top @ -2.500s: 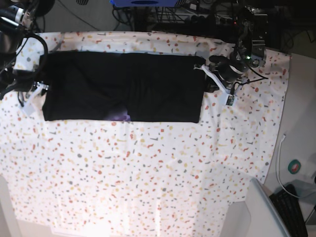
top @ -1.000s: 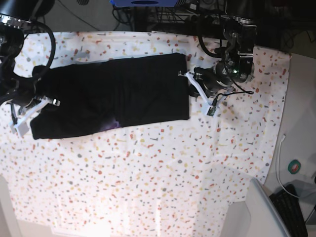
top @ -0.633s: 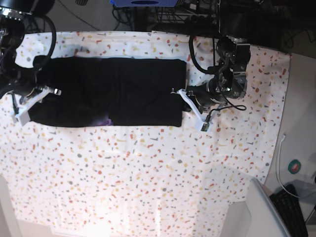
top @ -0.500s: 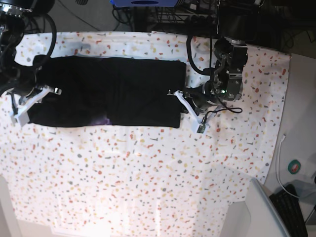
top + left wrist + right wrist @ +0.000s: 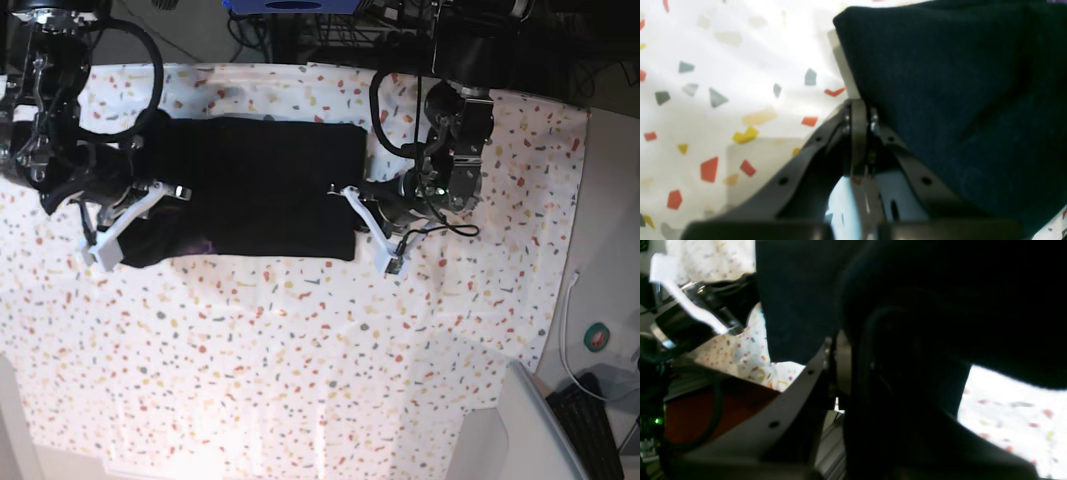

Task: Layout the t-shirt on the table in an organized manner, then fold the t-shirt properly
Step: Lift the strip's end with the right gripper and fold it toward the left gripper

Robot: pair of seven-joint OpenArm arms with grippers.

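T-shirt narrows across the table as both arms draw its ends inward since a moment ago — left hand and right hand each pinching fabric — mid-fold.

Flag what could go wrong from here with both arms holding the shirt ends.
1. The left gripper has its jaws shut on only the very edge of the t-shirt; the fabric may slip out if pulled.
2. The right gripper end looks bunched, with cloth draped over it in the right wrist view, so a crooked fold is likely.
3. Dragging could wrinkle the speckled table cover.
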